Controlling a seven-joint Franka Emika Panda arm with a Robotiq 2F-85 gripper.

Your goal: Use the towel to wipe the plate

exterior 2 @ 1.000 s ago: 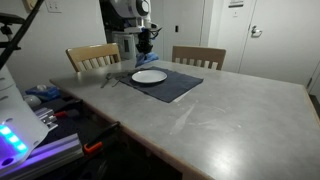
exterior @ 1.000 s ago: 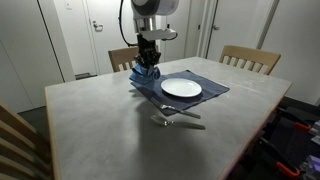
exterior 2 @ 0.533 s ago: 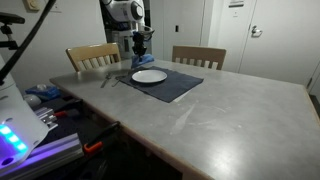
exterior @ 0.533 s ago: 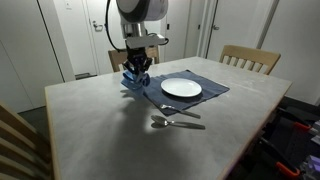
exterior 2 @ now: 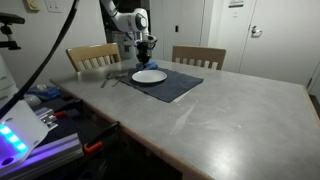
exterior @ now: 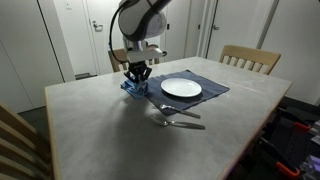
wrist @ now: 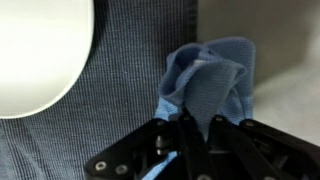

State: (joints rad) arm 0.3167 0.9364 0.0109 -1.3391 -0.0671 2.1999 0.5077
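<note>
A white plate point(exterior: 181, 88) sits on a dark grey placemat point(exterior: 212, 92) on the table; both also show in an exterior view point(exterior 2: 150, 76) and at the left of the wrist view point(wrist: 35, 50). My gripper point(exterior: 137, 75) is low over the placemat's corner, beside the plate and apart from it. It is shut on a crumpled blue towel point(exterior: 132, 86). In the wrist view the towel point(wrist: 212, 78) bunches up between the fingers point(wrist: 187, 132) and rests on the placemat's edge point(wrist: 120, 100).
A spoon point(exterior: 176, 120) lies on the grey table in front of the placemat, and a fork lies across the placemat's near corner. Wooden chairs stand behind the table point(exterior: 250, 58) point(exterior 2: 93, 55) point(exterior 2: 198, 56). Equipment with lit electronics point(exterior 2: 20, 135) sits off the table's side.
My gripper has moved sideways away from the plate and down, carrying the towel to the placemat's corner. The plate and cutlery have not moved.
</note>
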